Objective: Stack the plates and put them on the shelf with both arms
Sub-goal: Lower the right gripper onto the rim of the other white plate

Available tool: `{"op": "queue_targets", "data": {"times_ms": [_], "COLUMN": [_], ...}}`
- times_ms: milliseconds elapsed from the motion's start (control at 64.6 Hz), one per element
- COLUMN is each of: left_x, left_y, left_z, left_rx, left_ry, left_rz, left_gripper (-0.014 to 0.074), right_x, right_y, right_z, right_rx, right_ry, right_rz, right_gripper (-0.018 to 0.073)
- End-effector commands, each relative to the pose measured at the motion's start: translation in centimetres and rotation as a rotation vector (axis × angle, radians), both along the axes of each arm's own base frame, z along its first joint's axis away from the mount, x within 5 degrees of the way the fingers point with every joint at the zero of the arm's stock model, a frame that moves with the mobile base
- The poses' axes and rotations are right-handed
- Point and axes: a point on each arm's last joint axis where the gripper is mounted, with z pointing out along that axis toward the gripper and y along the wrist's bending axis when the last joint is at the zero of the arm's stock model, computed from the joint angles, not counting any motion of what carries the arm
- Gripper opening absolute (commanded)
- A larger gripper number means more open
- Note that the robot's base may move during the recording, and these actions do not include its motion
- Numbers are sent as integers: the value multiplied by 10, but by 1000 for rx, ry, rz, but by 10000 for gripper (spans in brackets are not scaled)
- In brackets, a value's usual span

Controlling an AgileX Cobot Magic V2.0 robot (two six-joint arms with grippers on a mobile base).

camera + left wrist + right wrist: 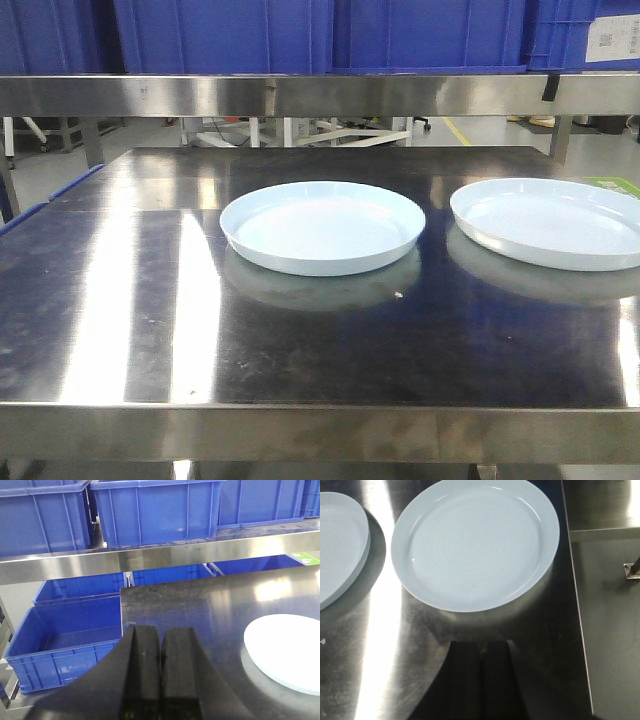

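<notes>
Two pale bluish-white round plastic plates flat on steel tabletop (150,300), apart: centre plate (322,226), right plate (550,220). Black left hand (160,652) closed, empty, by tabletop's left edge. Black right hand (481,655) closed, empty, near right plate.

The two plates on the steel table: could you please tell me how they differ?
The left plate sits centred and whole in the front view; the right plate runs off that view's right edge. The right plate lies straight ahead of the right gripper; the left plate lies rightward of the left gripper. Both are pale, empty, flat, unstacked.
</notes>
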Motion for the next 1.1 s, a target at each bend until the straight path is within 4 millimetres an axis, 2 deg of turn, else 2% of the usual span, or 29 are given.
{"op": "queue_targets", "data": {"times_ms": [0, 62, 232, 340, 464, 557, 635, 727, 805, 929, 1083], "left_x": [0, 0, 0, 0, 0, 0, 0, 0, 0, 0, 0], "left_y": [1, 1, 1, 1, 1, 1, 1, 1, 1, 1, 1], "left_z": [18, 18, 18, 18, 18, 18, 18, 18, 18, 18, 18], "left_rx": [-32, -32, -32, -32, -32, -32, -32, -32, -32, -32, -32], "left_ry": [-117, -117, -117, -117, -117, -117, -117, -117, -117, -117, -117], "left_rz": [8, 8, 8, 8, 8, 8, 8, 8, 8, 8, 8], "left_gripper": [83, 83, 83, 83, 83, 83, 83, 83, 83, 83, 83], "right_x": [22, 31, 60, 79, 97, 110, 123, 143, 159, 186, 205], "right_y": [-1, 0, -3, -18, -44, -59, -69, -76, -80, -83, -82], "right_z": [13, 9, 15, 23, 33, 33, 29, 24, 20, 14, 4], "right_rx": [5, 10, 21, 34, 57, 69, 77, 85, 86, 89, 91], "right_ry": [-30, 60, 231, 288, 309, 324, 355, 391, 401, 407, 435], "right_rz": [-11, 2, 10, -30, -107, -144, -162, -163, -161, -152, -132], "right_gripper": [57, 57, 58, 61, 62, 68, 133, 267, 343, 359, 359]}}
